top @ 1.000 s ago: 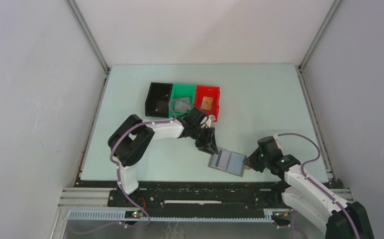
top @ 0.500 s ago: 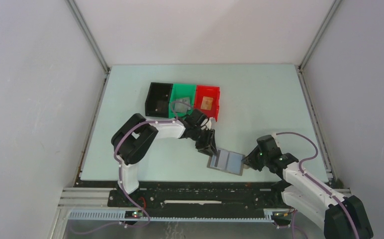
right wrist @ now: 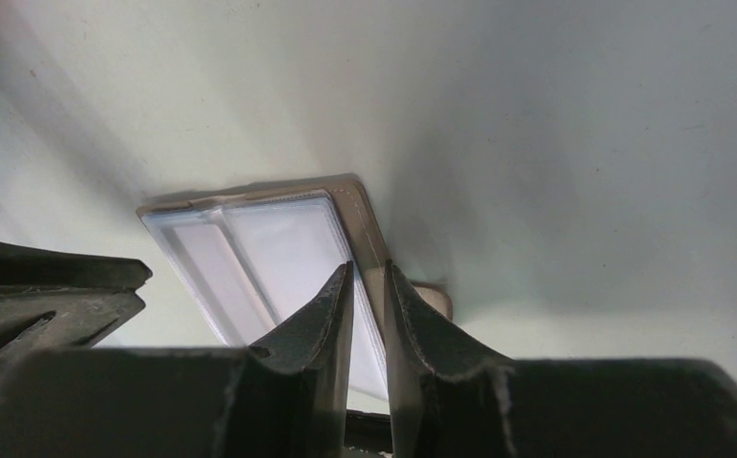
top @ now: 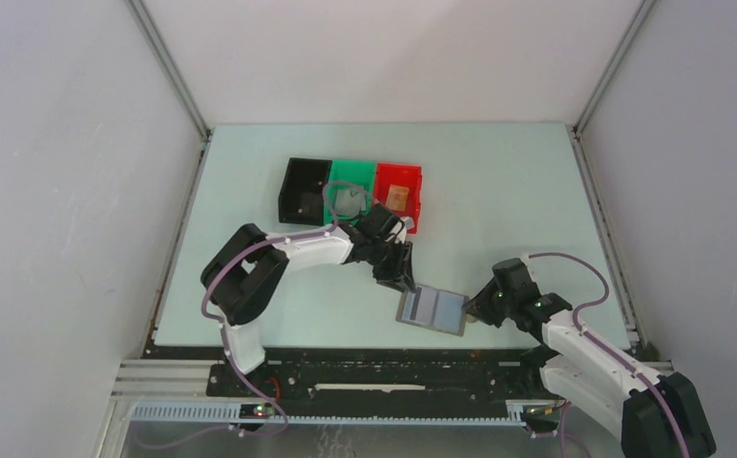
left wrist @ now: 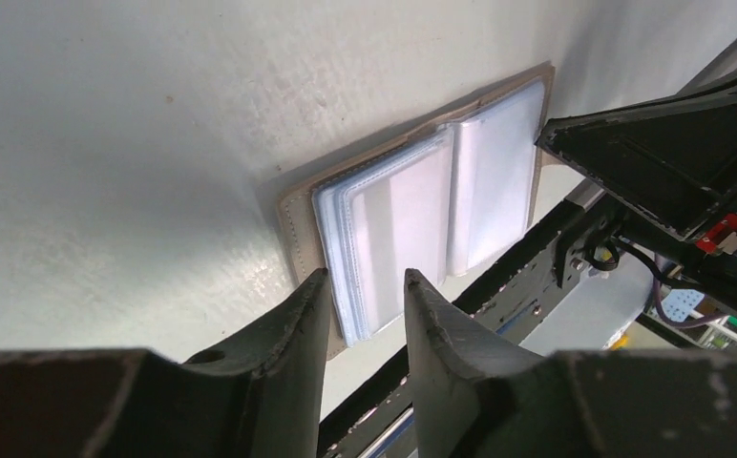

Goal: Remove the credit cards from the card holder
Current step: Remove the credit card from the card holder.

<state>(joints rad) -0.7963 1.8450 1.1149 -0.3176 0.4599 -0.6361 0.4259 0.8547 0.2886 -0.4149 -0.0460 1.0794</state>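
Where the table (top: pixel 279 315) nears its front edge, the card holder (top: pixel 431 309) lies open & flat, clear sleeves up, between both pincers. R gripper (right wrist: pixel 367 272) is at its right side, jaws narrow, clamped on the taupe border. L gripper (left wrist: pixel 367 281) is at its left end, jaws part open w/ the sleeve edge in the gap; can't tell if it pinches. Further back sits a row of bins: black bin (top: pixel 305 191), green bin (top: pixel 353 175) w/ a grey card (top: pixel 347 201), red bin (top: pixel 401 176) w/ a tan-orange card (top: pixel 398 197).
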